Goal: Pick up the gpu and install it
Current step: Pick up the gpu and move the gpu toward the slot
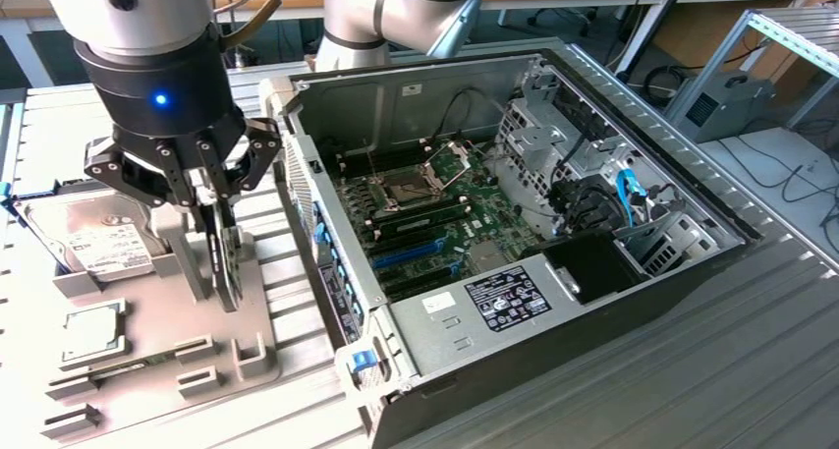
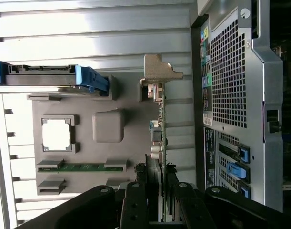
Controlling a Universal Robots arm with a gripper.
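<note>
the work is at its early stage, as i judge it. the gpu (image 1: 227, 262), a thin dark flat card with a silver metal end bracket, stands on edge over the grey plastic parts fixture (image 1: 144, 307) on the ribbed metal table (image 1: 734, 370), at the exterior view's left, well apart from the place it must go. i cannot tell whether its lower edge rests in the fixture's slot or has just come clear of it. the open black and silver computer case (image 1: 754, 235) lies beside the fixture with its green motherboard (image 1: 485, 218) bare and the blue expansion slots (image 1: 413, 257) free, so the installing is wholly left to do.

the black multi-link hand (image 1: 216, 208) hangs straight down from the wrist, fingers pointing at the table, and is closed on the upper edge of the gpu, one finger to each flat side. in the wrist view the gpu (image 2: 157, 124) runs edge-on away from the hand (image 2: 157, 195), just beside the perforated back wall of the case.

on the same fixture lie the boxy silver hard drive with a white label (image 1: 98, 243), the small square silver cpu chip (image 1: 94, 331) and a thin green memory stick (image 2: 81, 167), none of them touched.
</note>
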